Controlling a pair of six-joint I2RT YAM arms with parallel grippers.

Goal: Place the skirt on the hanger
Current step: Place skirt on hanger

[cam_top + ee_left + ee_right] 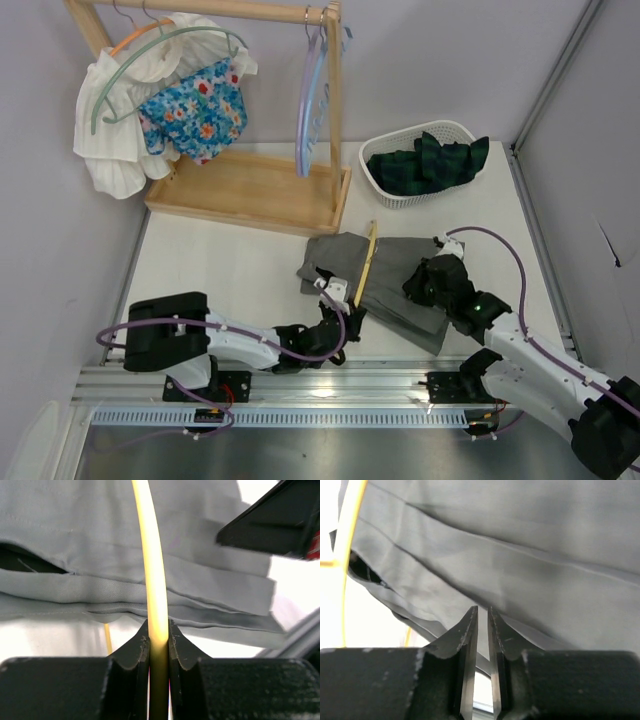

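A grey pleated skirt (400,270) lies flat on the white table, just in front of the wooden rack. A thin yellow hanger (367,262) lies across the skirt's left half. My left gripper (348,303) is shut on the hanger's near end; in the left wrist view the yellow bar (155,580) runs up from between the jaws (159,630) over the skirt (75,535). My right gripper (432,277) hovers above the skirt's right part. Its jaws (482,612) stand a narrow gap apart, with the skirt's cloth (520,555) showing just beyond the tips.
A wooden clothes rack (250,190) stands at the back left, with a white garment (115,110) and a floral one (195,110) on hangers and a pale blue hanger (312,90) at its right end. A white basket (395,190) of dark plaid clothes sits back right.
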